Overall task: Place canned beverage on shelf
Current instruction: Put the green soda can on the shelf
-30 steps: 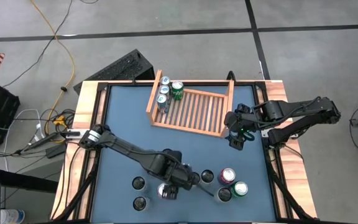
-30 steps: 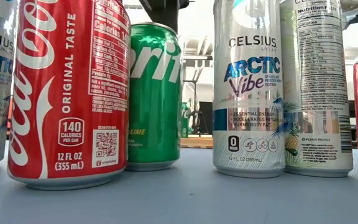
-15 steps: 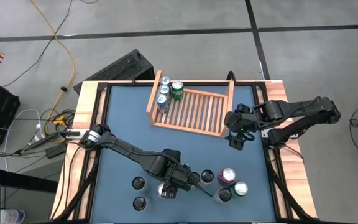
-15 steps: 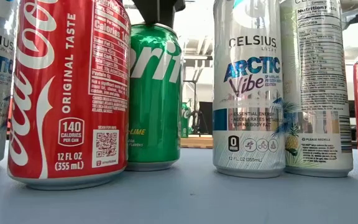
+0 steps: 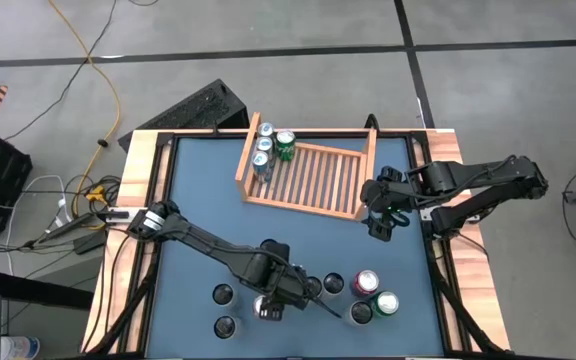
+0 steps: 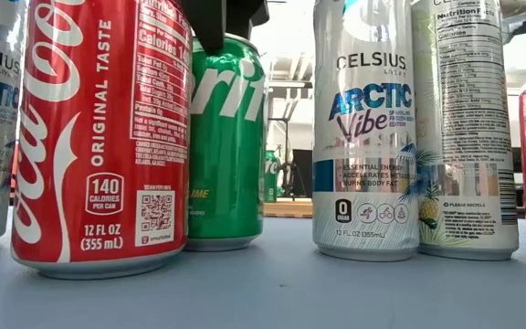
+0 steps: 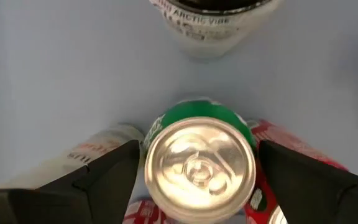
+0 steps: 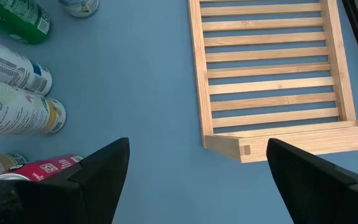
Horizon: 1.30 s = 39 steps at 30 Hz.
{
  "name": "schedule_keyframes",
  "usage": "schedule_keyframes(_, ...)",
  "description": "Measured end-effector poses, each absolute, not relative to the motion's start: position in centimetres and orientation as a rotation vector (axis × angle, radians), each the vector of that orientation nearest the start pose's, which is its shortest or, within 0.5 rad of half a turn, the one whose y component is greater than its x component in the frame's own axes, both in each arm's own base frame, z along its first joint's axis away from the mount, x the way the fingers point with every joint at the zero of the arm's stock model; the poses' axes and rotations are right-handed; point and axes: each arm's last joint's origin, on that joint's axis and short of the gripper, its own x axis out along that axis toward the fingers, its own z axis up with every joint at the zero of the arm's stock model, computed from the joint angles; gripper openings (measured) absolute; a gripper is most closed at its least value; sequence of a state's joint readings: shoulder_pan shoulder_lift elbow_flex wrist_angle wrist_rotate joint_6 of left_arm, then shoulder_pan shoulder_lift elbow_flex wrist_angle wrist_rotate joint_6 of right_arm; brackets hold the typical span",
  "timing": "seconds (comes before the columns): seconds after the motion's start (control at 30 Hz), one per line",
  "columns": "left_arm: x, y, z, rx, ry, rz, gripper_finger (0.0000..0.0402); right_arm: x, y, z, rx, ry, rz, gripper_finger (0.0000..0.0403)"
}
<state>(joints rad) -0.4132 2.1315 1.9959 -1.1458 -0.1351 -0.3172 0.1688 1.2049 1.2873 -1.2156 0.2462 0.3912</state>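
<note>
A: Left hand point(image 7: 194, 163) is low over the green can point(image 7: 199, 163) at the near edge of the blue surface point(image 5: 198, 200), fingers point(image 7: 101, 177) spread wide either side of its silver top, not touching it.

B: That can stands upright among the others, a red cola can point(image 6: 99, 137) just beside it.

A: The shelf point(image 5: 313, 178) sits well apart at the far side, four cans lined along its left board.

B: Right hand point(image 5: 380, 222) hangs just off the shelf's right end, fingers point(image 8: 98, 171) apart, gripping nothing.
</note>
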Motion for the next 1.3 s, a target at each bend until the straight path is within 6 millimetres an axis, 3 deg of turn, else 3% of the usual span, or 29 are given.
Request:
schedule_keyframes(0.33,40.4,-16.8,25.3,0.013,1.294,-0.083,0.0305,20.4,2.8,34.3,0.116,1.072,-0.283,0.0366)
schedule_keyframes(0.53,40.6,-16.5,25.3,-0.004,1.296,-0.090,0.0259,20.4,2.8,34.3,0.116,1.072,-0.284,0.0366)
schedule_keyframes(0.73,40.8,-16.4,25.9,0.007,1.279,-0.101,0.0255,20.4,2.7,34.3,0.116,1.072,-0.285,0.0366)
schedule_keyframes(1.3,41.7,-14.2,29.8,-0.020,1.201,-0.062,0.0235,20.3,2.7,34.3,0.099,1.080,-0.276,0.0366)
